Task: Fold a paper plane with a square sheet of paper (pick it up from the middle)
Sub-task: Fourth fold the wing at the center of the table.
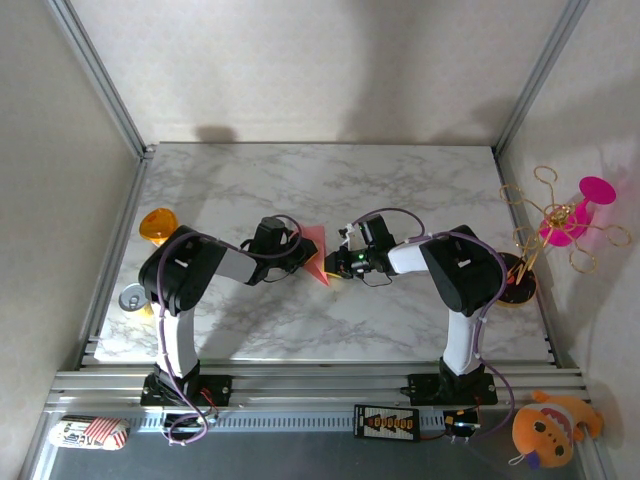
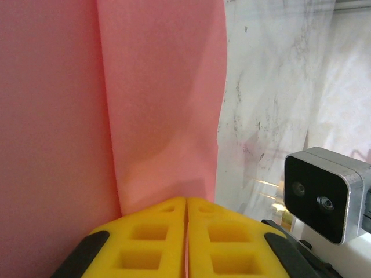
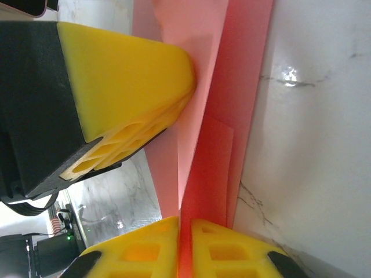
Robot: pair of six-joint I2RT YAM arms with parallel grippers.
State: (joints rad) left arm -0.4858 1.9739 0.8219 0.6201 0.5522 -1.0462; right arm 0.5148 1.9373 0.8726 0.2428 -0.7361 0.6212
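bright even light; soft shadows; glare on table [image 3: 288, 76]

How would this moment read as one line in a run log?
stage: folding | left gripper: shut on pink paper | right gripper: shut on same paper | paper: creased, not yet a plane

White marble-patterned tabletop [image 1: 420, 190] inside plain pale walls [image 1: 300, 60], aluminium frame posts [image 1: 97, 72] at both back corners

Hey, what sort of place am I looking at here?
Probably a robotics lab test cell: a left arm and right arm bolted to an aluminium rail, a marble-patterned tabletop boxed in by plain white panels.
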